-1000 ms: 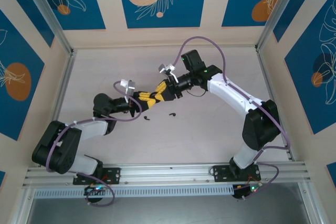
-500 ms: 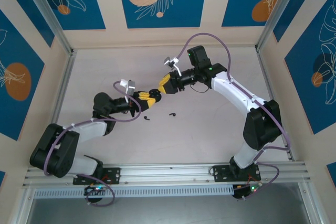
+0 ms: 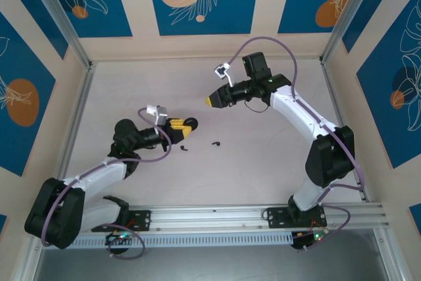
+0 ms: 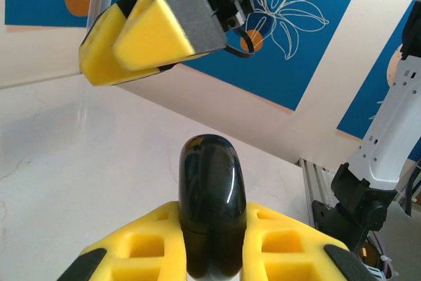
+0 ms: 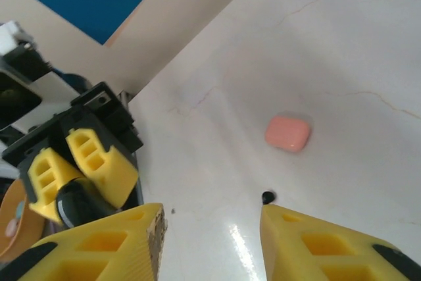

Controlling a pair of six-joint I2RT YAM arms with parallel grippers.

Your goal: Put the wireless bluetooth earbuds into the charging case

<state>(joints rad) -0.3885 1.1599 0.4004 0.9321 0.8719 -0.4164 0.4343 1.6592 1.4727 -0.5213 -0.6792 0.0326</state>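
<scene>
Earbuds (image 3: 185, 148), two black, on table (image 3: 263, 169) from above; left jaws gripping charging case (image 4: 209, 208); right jaws apart, pink lump (image 5: 287, 132) ahead.

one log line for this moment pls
left fingers: shut on charging case | right fingers: open, empty | left black earbud, right black earbud: loose on table

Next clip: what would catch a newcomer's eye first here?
The left gripper clamps a glossy black case over the middle of the table, with the right gripper open just beyond it. Two tiny black earbuds lie loose nearer the bases. A small pink rounded thing lies flat in the right wrist view.
</scene>
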